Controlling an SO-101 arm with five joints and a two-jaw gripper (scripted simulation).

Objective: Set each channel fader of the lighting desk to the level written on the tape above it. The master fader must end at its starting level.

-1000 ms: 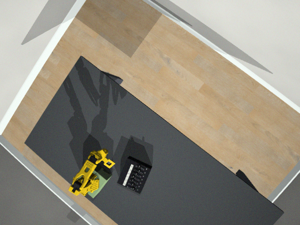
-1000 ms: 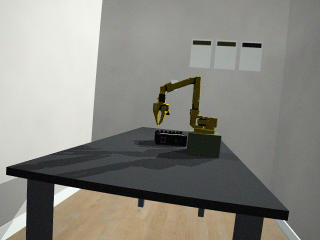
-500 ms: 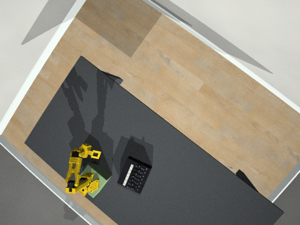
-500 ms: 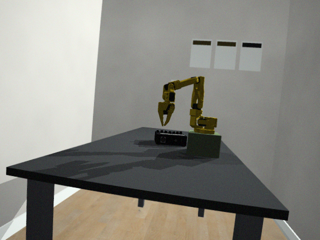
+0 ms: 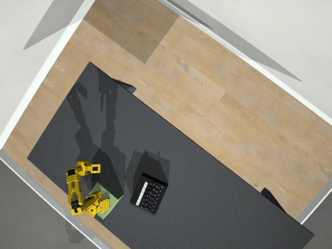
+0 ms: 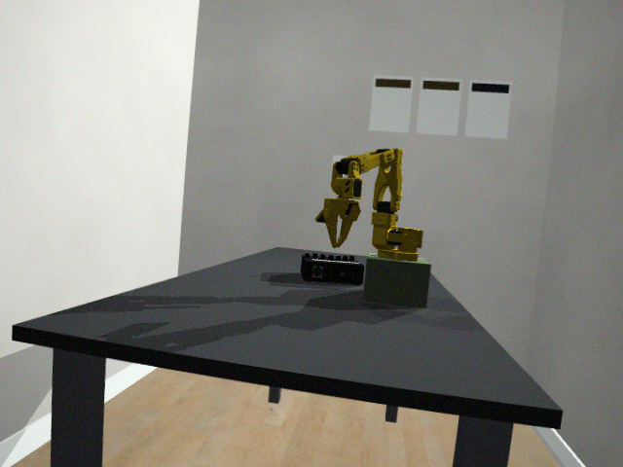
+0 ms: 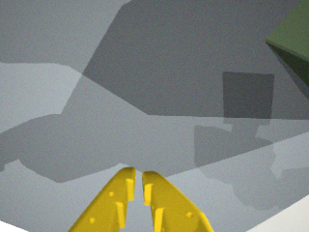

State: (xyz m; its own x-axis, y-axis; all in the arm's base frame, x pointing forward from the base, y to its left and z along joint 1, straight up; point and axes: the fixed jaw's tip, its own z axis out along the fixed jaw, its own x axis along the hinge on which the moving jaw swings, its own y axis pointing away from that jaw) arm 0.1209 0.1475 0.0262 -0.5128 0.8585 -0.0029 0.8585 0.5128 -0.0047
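Observation:
The black lighting desk (image 5: pixel 149 193) (image 6: pixel 332 269) sits on the dark table (image 5: pixel 214 203) (image 6: pixel 241 346) beside the arm's base. It has a row of small faders and a white tape strip (image 5: pixel 141 193) along one side; the numbers are too small to read. My yellow gripper (image 5: pixel 91 168) (image 6: pixel 338 242) (image 7: pixel 137 186) is shut on nothing and points down. It hangs well above bare table, off to the side of the desk, away from the faders. The wrist view shows table surface, shadows and a corner of the green block, not the desk.
The arm stands on a green block (image 5: pixel 114 198) (image 6: pixel 397 282) (image 7: pixel 294 39) near the table's edge, close to the desk. Three white sheets (image 6: pixel 439 106) hang on the back wall. Wooden floor surrounds the table.

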